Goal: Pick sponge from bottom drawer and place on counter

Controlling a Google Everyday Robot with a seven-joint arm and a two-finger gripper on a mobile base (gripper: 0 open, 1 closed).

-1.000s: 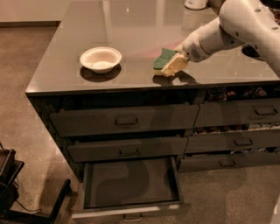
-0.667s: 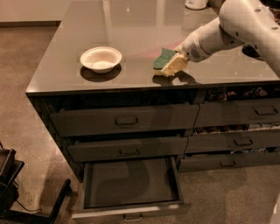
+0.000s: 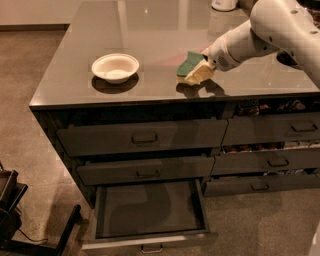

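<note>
The sponge (image 3: pixel 187 64), with its green face showing, is at the tip of my gripper (image 3: pixel 196 71) over the right part of the counter (image 3: pixel 150 30), at or just above its surface, with a shadow beneath it. The gripper is opening at the sponge, and my white arm comes in from the upper right. The bottom drawer (image 3: pixel 150 210) of the left stack is pulled out, and its inside is bare.
A white round bowl (image 3: pixel 115 67) sits on the counter to the left of the sponge. A white object (image 3: pixel 222 4) stands at the counter's far edge. The right-hand drawers (image 3: pixel 270 145) stand slightly ajar with items inside. A black stand (image 3: pixel 12 210) is on the floor at lower left.
</note>
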